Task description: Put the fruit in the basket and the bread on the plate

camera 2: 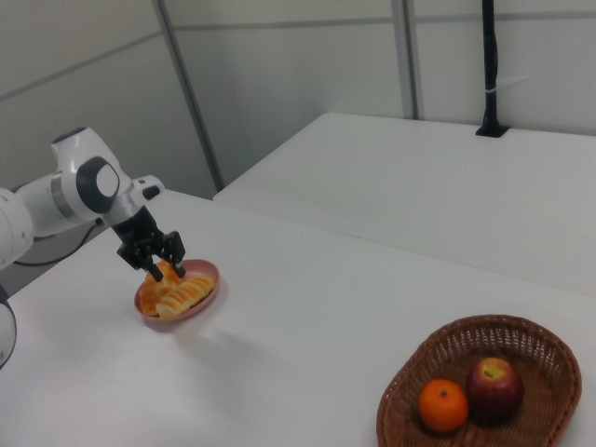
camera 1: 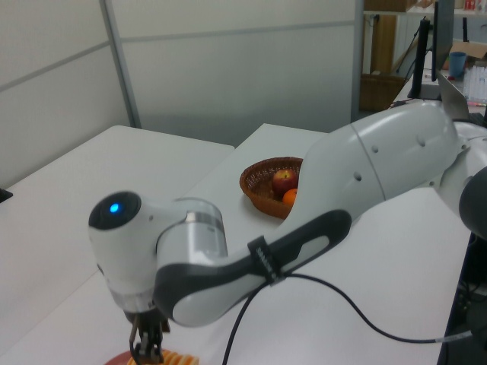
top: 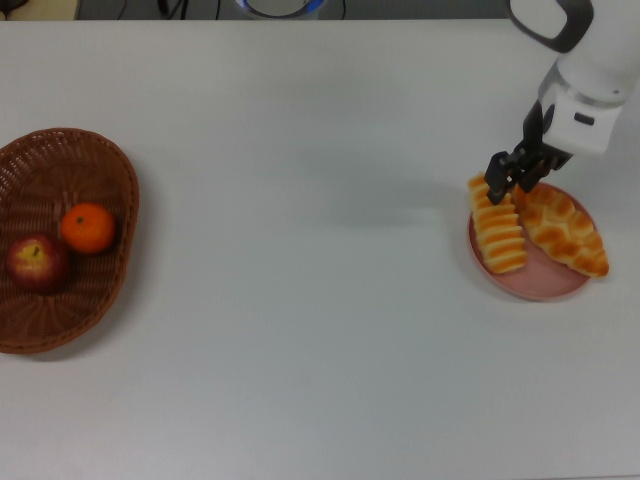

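The striped roll (top: pixel 498 229) is seen laid on the pink plate (top: pixel 536 286) beside the braided roll (top: pixel 563 230), the gripper (top: pixel 514 176) fingers spread apart above its end, best lifted straight up so that nothing is nudged.

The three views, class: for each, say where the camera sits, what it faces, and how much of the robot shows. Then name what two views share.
Top view: overhead, looking straight down at the table; the wrist and tool show.
Left view: raised beside the plate end, facing the basket; the arm fills it.
Right view: raised at the basket end, facing the plate; the forearm and tool show.
All three share the apple and tangerine in the basket.
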### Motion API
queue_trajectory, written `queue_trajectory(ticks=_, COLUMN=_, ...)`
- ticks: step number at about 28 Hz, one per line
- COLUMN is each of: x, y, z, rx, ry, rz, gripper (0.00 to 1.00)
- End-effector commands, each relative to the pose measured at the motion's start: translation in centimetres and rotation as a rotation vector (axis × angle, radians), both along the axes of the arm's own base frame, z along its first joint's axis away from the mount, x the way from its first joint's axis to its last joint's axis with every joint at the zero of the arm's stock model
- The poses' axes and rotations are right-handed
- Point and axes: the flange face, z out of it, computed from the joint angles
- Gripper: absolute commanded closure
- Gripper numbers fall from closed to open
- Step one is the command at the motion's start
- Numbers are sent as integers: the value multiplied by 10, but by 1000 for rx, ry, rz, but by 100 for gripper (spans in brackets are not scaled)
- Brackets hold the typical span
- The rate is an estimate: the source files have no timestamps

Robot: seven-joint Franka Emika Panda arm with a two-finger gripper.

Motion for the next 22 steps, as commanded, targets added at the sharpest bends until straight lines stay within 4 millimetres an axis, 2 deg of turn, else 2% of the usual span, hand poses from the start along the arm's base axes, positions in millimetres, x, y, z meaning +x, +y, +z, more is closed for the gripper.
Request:
queue_trajectory(ticks=1, x=-8, y=-22, z=44, rx=-1, ry=-14, rz=-47, gripper=0)
queue_trajectory(ticks=4, x=-11, y=-30, z=64, rx=5, ry=-19, rz=-60, gripper=0)
queue_trajectory(ticks=5, x=-12, y=-37, z=76, rx=6, ry=-22, rz=-72, gripper=0)
queue_trajectory(ticks=10, x=-10, y=-73, z=102, rx=-10, ry=6, rz=-135, gripper=0)
queue_trajectory(ticks=11, x=-11, y=-90, z=111, rx=-23, ry=29, rz=-162, gripper=0)
queue_trajectory(ticks=15, x=-9, y=-133, z=128, rx=-42, ry=90, rz=-192, gripper=0)
queue_trajectory(ticks=16, x=-8, y=-155, z=138, rx=-36, ry=111, rz=-210, gripper=0)
queue_trajectory(ticks=20, x=-1, y=-205, z=157, rx=2, ry=130, rz=-282, gripper=0)
queue_trajectory(ticks=21, x=1, y=-227, z=161, rx=14, ry=137, rz=-317, gripper=0)
queue_trajectory(ticks=22, x=2, y=-238, z=164, rx=19, ry=142, rz=-331, gripper=0)
